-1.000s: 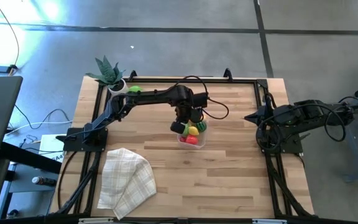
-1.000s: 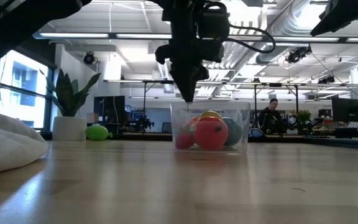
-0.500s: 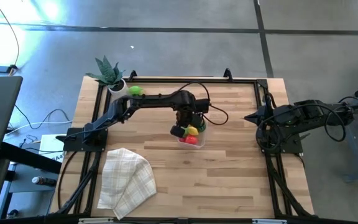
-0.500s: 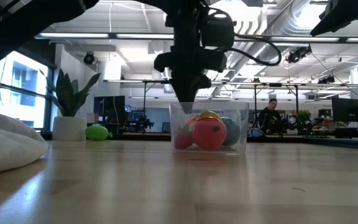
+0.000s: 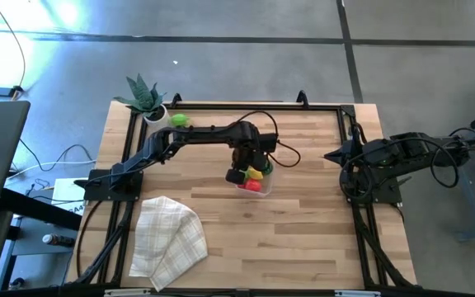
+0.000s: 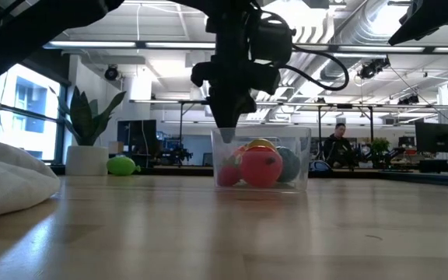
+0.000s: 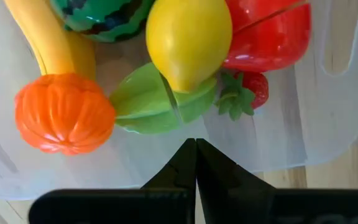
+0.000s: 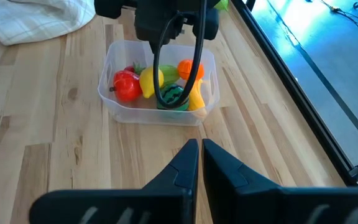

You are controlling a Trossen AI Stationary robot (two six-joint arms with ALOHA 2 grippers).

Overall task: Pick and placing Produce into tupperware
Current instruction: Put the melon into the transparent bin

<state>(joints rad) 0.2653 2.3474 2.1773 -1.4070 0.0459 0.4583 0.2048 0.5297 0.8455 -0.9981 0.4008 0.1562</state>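
We found the small clear plastic tub [image 5: 255, 183] mid-desk, holding red, yellow, orange and green toy produce [image 7: 166, 68]. Our left tool [image 6: 229, 134] hovered over its rim, fingers pressed together, holding nothing. One light green toy [image 5: 178, 120] lay unpacked beside the white-potted plant [image 5: 145, 99]. The right tool [image 8: 199, 154], also closed, waited at the desk's right edge. No writing was legible.

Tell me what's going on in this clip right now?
The left gripper hangs over the edge of the tupperware mid-table, fingers shut and empty. The tub already holds several toy produce pieces: a lemon, an orange piece, a red one and others. One light green piece lies outside, near the potted plant. The right gripper waits shut at the table's right edge.
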